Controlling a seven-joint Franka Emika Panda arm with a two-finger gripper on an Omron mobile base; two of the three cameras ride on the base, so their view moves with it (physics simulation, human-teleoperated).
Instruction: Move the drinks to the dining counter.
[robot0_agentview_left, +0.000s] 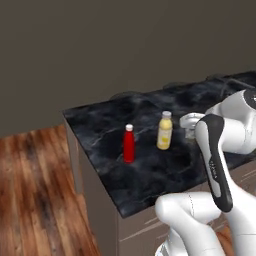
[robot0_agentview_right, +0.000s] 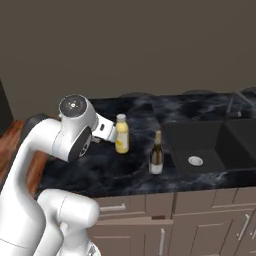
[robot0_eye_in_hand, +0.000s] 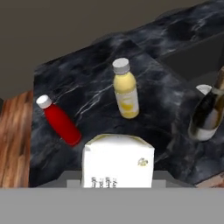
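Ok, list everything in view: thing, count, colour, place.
red bottle: 1, red with white cap, upright on the counter near its free corner
juice bottle: 1, yellow, upright beside the red bottle
wine bottle: 1, dark with cream label, upright next to the sink
carton: 1, white-yellow, close before the hand camera, between the fingers
counter: 1, black marble
sink: 1, dark, set in the counter
floor: wood
arm: 1, white
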